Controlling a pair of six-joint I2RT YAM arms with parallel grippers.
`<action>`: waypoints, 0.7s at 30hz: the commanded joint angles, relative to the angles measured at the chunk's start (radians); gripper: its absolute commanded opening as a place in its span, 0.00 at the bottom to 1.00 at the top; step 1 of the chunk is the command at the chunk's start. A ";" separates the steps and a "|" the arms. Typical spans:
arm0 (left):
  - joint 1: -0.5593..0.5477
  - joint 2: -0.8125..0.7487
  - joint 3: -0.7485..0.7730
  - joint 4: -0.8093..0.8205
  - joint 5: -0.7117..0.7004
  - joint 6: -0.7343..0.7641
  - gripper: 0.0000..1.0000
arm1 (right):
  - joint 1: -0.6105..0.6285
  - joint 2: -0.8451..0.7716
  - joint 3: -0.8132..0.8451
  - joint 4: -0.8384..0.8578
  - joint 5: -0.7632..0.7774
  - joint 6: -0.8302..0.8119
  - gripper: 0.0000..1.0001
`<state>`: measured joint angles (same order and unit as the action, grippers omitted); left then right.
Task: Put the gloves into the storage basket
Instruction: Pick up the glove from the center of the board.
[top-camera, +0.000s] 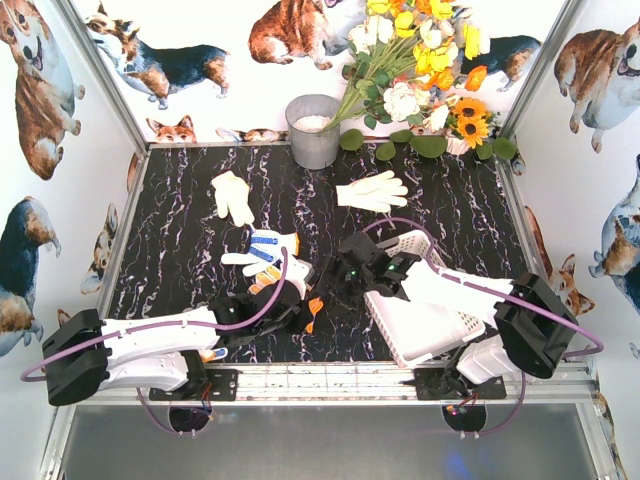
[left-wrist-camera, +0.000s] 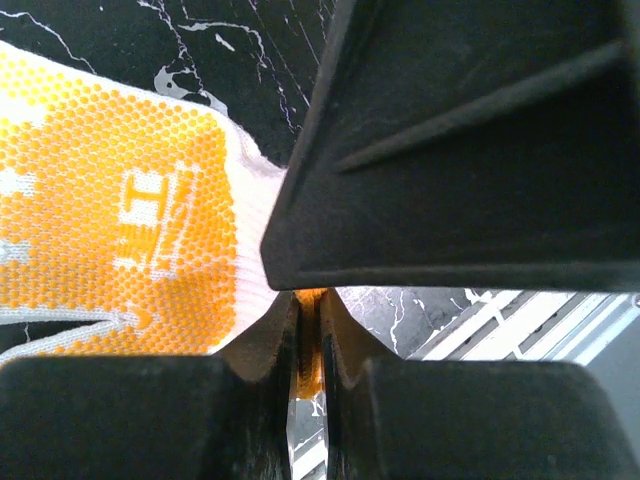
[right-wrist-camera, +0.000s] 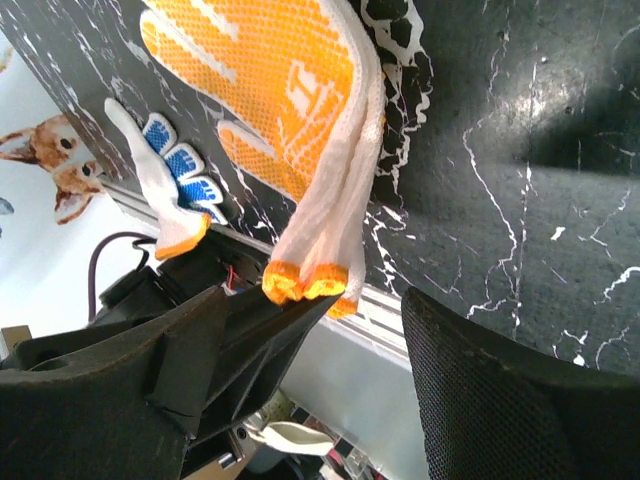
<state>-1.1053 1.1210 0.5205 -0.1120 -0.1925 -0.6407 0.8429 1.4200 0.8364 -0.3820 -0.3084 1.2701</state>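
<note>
My left gripper (top-camera: 292, 303) is shut on the orange cuff (left-wrist-camera: 309, 352) of the yellow-palmed glove (left-wrist-camera: 120, 220), which lies on the black marbled table. My right gripper (top-camera: 362, 277) stands open just right of it. In the right wrist view that glove (right-wrist-camera: 270, 90) stretches away and its cuff (right-wrist-camera: 305, 280) rests against the left finger's tip; the cuff sits between the right gripper's (right-wrist-camera: 365, 340) fingers. A blue-dotted glove (top-camera: 262, 250) lies behind the left gripper. Two white gloves (top-camera: 232, 195) (top-camera: 372, 190) lie farther back. The white storage basket (top-camera: 425, 335) sits under my right arm.
A grey metal bucket (top-camera: 313, 130) stands at the back centre, with a bunch of flowers (top-camera: 420, 70) leaning beside it. Walls printed with dogs enclose the table on three sides. The aluminium rail (top-camera: 330, 380) runs along the near edge.
</note>
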 joint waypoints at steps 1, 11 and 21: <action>0.008 0.003 0.030 0.043 0.020 -0.007 0.00 | 0.021 -0.006 -0.007 0.100 0.059 0.029 0.72; 0.010 -0.002 0.034 0.041 0.012 -0.012 0.00 | 0.068 0.071 -0.010 0.151 0.099 0.049 0.66; 0.011 -0.006 0.039 0.045 0.021 -0.004 0.00 | 0.086 0.123 -0.005 0.171 0.105 0.043 0.49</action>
<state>-1.1019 1.1240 0.5240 -0.1074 -0.1761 -0.6472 0.9138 1.5276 0.8207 -0.2546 -0.2234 1.3125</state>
